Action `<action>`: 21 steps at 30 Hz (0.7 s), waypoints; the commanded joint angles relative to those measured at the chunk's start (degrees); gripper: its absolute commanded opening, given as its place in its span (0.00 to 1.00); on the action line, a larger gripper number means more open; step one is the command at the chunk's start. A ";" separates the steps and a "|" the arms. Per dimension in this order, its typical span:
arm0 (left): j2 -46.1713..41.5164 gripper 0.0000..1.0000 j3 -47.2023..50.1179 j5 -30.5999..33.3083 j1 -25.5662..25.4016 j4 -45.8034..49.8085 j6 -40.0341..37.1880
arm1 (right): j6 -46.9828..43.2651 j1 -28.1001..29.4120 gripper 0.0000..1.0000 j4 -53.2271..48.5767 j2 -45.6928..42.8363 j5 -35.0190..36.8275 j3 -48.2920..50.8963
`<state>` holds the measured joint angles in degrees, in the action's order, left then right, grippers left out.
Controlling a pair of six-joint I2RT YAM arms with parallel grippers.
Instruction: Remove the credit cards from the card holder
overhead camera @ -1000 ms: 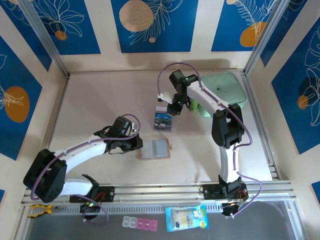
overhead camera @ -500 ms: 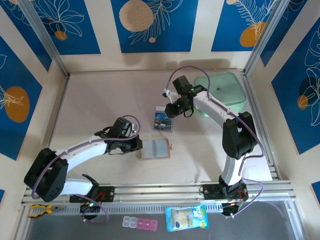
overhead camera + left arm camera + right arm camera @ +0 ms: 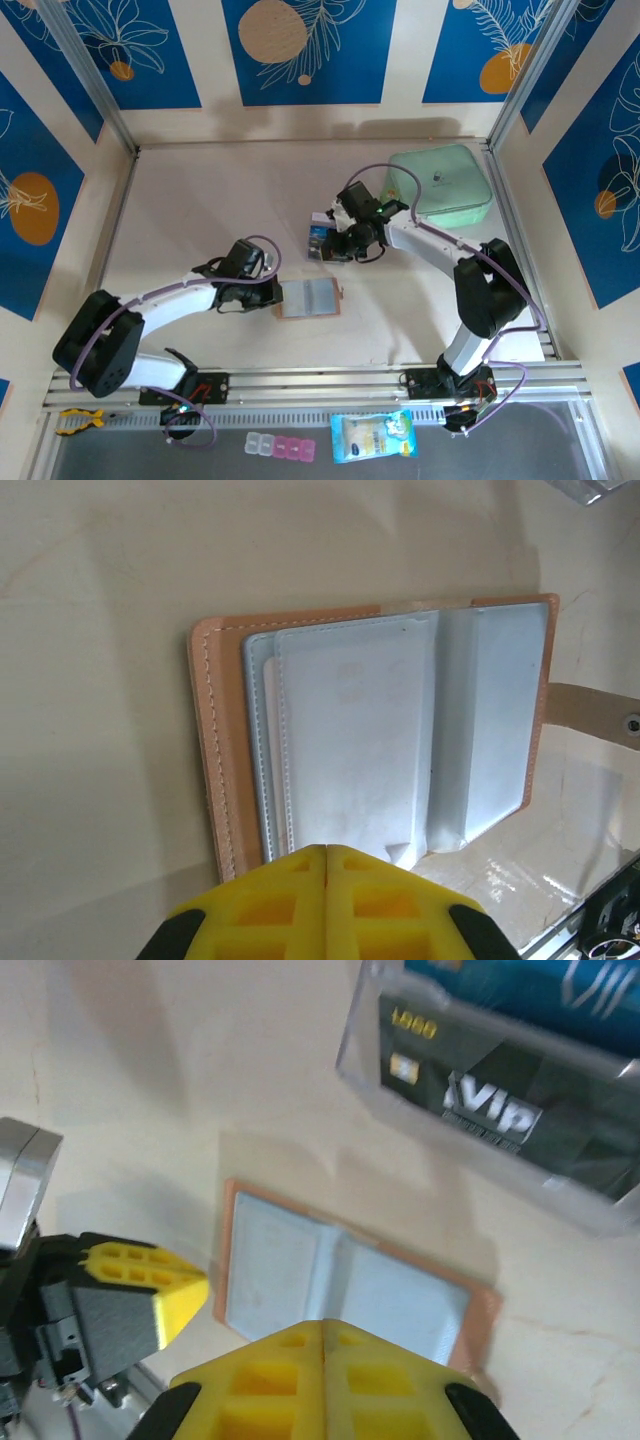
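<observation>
The card holder [image 3: 308,298] lies open and flat on the table, tan leather with grey pockets [image 3: 380,740]. My left gripper [image 3: 272,292] is shut, and its yellow tips [image 3: 327,852] sit at the holder's left edge, over the pocket rim. The credit cards [image 3: 326,243] lie stacked behind the holder, a black VIP card [image 3: 500,1100] under a blue one [image 3: 560,985], with a pale card [image 3: 320,217] just beyond. My right gripper [image 3: 342,248] is shut and hovers over the stack's right side with nothing in it. In its wrist view, its tips [image 3: 323,1325] point toward the holder [image 3: 340,1280].
A mint-green zip case [image 3: 440,183] sits at the back right. On the front ledge below the arm bases lie pill boxes [image 3: 280,447] and a blue packet [image 3: 372,437]. Metal frame rails border the table on both sides.
My right arm has swung from the back down and left, over the card stack, and its jaws have closed. The left arm and the holder have hardly moved.
</observation>
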<state>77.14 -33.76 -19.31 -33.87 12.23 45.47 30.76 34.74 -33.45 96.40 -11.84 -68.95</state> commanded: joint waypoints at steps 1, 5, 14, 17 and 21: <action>0.86 0.02 1.15 0.76 0.44 -1.14 -1.04 | 4.54 1.89 0.11 0.75 -1.15 -2.53 2.19; 1.08 0.01 1.45 3.61 0.48 -1.03 -1.18 | 5.49 4.63 0.16 0.68 -0.32 -1.23 2.15; 4.20 0.01 1.28 2.83 0.82 -2.16 -2.05 | 7.34 7.38 0.24 0.97 1.75 -0.47 1.41; 5.02 0.00 1.44 2.52 0.75 -2.33 -2.06 | 7.81 8.02 0.25 1.58 2.66 -1.07 1.19; 5.09 0.00 2.16 2.61 0.81 -2.48 -1.97 | 8.81 8.98 0.26 3.37 3.90 -2.22 1.28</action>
<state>81.25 -32.86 -16.86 -33.58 9.65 44.45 38.04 42.85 -31.27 99.11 -12.29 -66.85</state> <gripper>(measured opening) 0.060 0.256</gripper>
